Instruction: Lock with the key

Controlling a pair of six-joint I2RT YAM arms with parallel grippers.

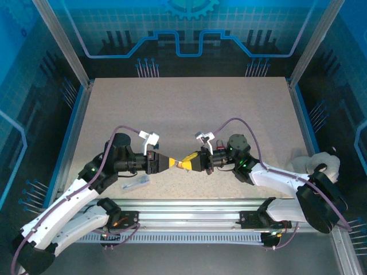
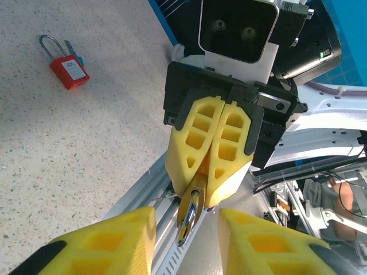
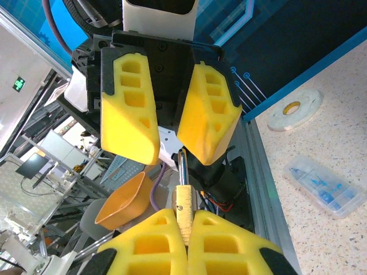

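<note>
- While the arms meet tip to tip above the near part of the surface (image 2: pixel 69 149), the right pincer (image 2: pixel 196 189) is clamped on a small brass padlock (image 3: pixel 183 205), which is held in the air.
- The padlock's silver shackle (image 3: pixel 182 169) sticks out past those fingertips toward the left pincer (image 3: pixel 174 150).
- Left pincer: fingers apart, one on either side of the shackle; can't tell if either touches it.
- Key (image 2: pixel 71 48): on the surface, well away from both pincers, just beside the red padlock (image 2: pixel 70 71) (only a blue-teal sliver shows past the red body, contact unclear).
- Red padlock lies flat on the surface, with nothing gripping it.
- Clear case (image 3: pixel 323 187) lies flat on the surface; tape roll (image 3: pixel 295 108) lies apart from it, near the blue edge.
</note>
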